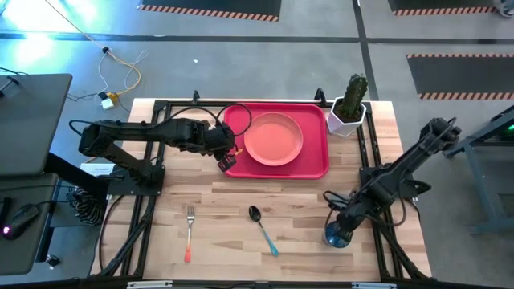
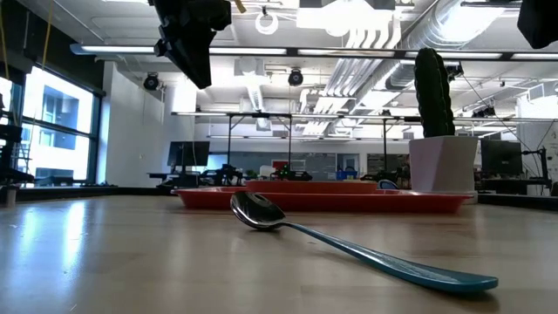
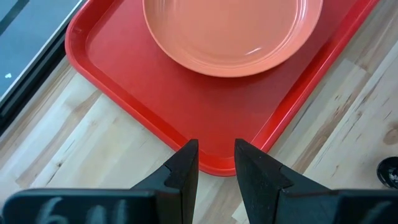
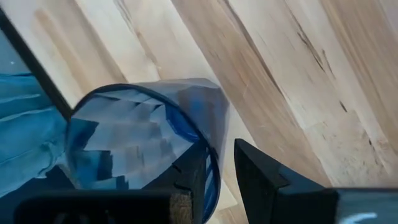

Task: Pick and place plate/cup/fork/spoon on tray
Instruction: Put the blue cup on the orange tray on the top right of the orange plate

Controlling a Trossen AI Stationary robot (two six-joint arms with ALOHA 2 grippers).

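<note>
Cup [image 4: 146, 143]: small translucent blue-purple tumbler, standing well off the tray [image 1: 317, 164], toward the table's near right corner, past the spoon. Right gripper [image 4: 221, 177] down on it, 1 finger inside the mouth, the other outside, rim wall between them; fingers still part open, not yet pinching that wall. Likely light, thin-walled, smooth plastic: slippery, slightly flexible, easy to tip. A pinch on the rim wall suits it best, with modest squeeze and a straight lift to avoid swinging.

Plate [image 1: 273, 138]: salmon-pink, already resting inside the tray, about at its centre. Rigid, shallow, raised rim the only handhold.

Spoon [image 1: 262, 229]: flat on the bare wood in front of the tray, dark bowl toward the tray, light blue handle angled away. Fork [image 1: 189, 233]: left of the spoon, also clear of the tray, tines toward it, orange-red handle away. Both slim, stiff, low-lying; best pinched across the handle.

Left gripper [image 1: 227, 160]: hovering above the tray's left front corner, fingers [image 3: 183, 171] close together with a narrow gap, holding nothing.

Cactus pot [image 1: 350, 108]: just beside the tray's far right corner.
</note>
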